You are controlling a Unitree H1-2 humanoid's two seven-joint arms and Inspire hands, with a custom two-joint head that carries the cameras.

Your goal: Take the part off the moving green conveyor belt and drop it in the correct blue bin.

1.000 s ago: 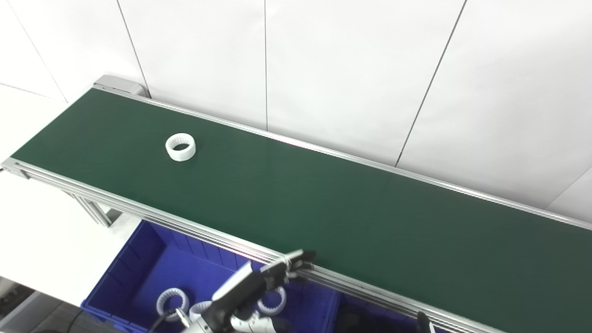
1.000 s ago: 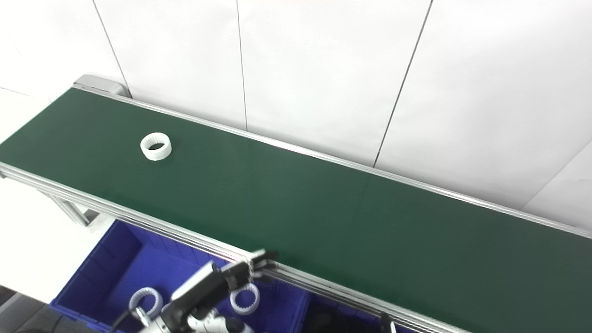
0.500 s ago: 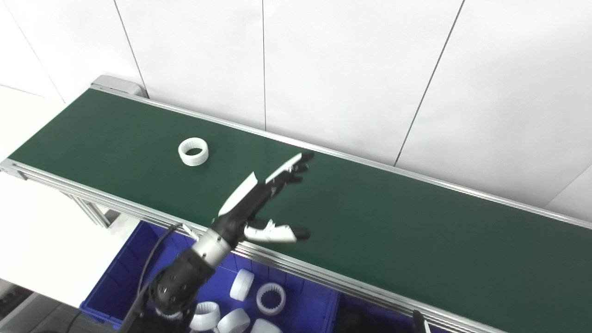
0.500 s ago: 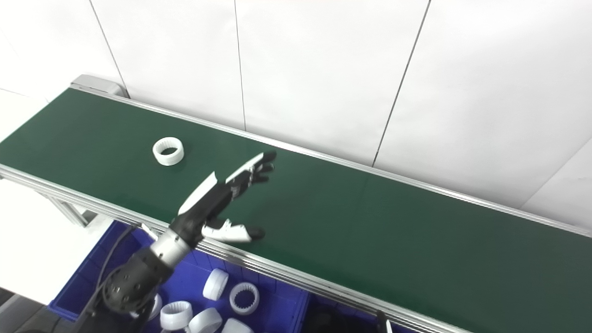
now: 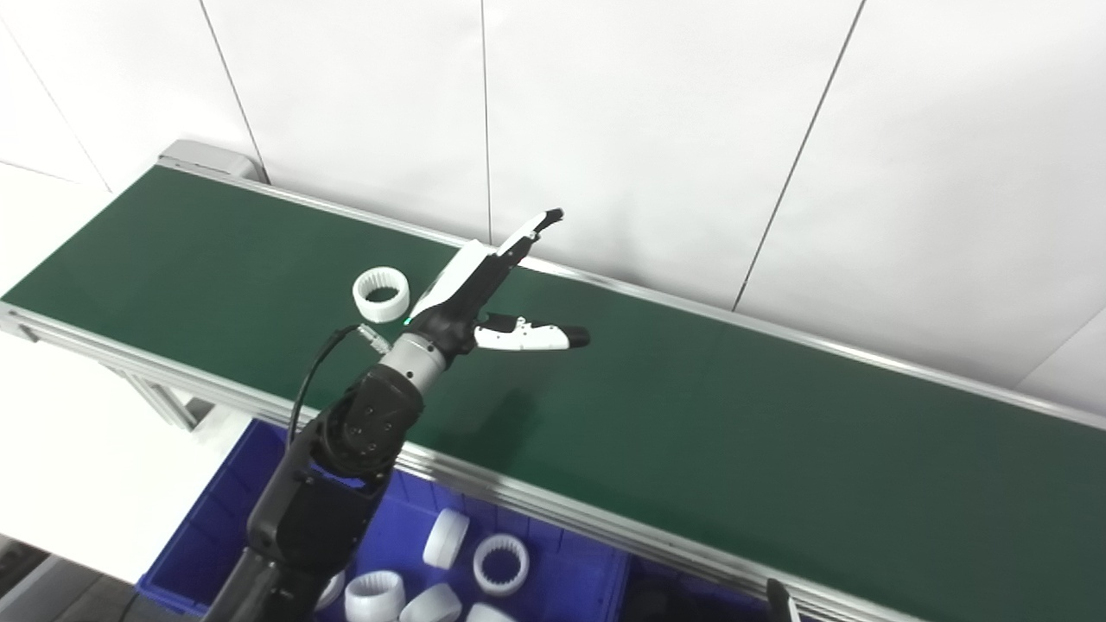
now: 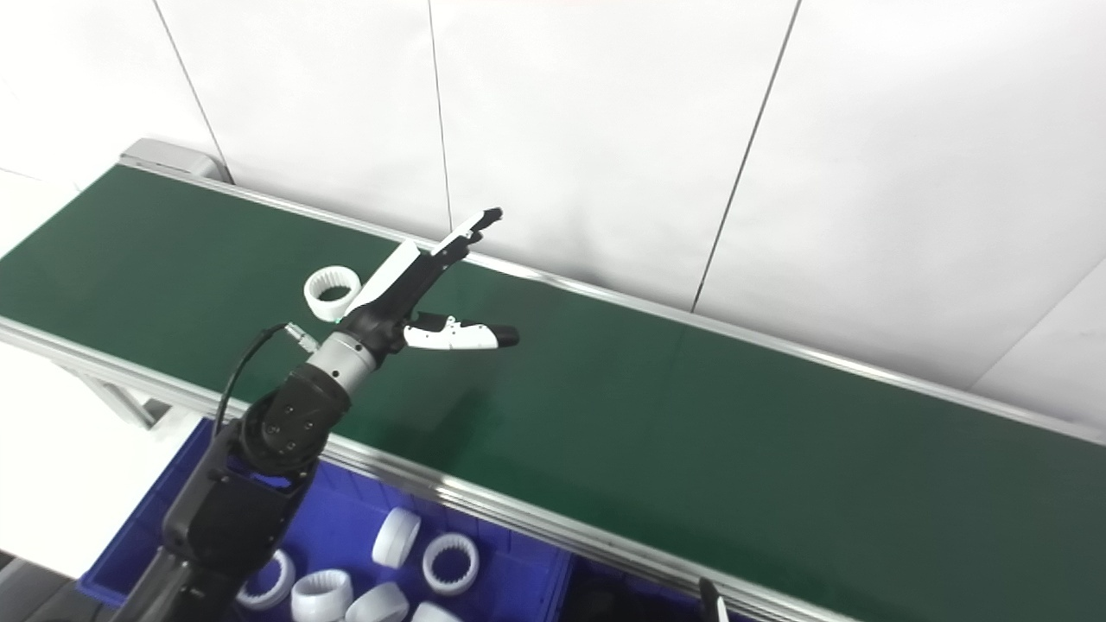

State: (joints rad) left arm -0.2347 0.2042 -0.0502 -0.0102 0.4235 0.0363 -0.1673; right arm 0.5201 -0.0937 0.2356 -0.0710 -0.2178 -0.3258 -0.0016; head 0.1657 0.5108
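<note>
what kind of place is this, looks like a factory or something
Probably a small factory-style sorting cell or lab mock-up: a long green conveyor belt carries a white toothed ring, a blue bin below holds more such rings, and the left robot hand reaches over the belt.

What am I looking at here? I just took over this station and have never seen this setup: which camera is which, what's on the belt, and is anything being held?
Both pictures come from two cameras side by side on the robot's head, so they show one scene from slightly different spots. The long green strip is the conveyor belt. One white ring lies on it. The robot's left hand is raised over the belt just right of the ring, fingers spread, holding nothing. Below the belt's near edge sits a blue bin with several similar white rings already inside. The right hand is not in view; only a dark tip shows at the bottom edge.
</note>
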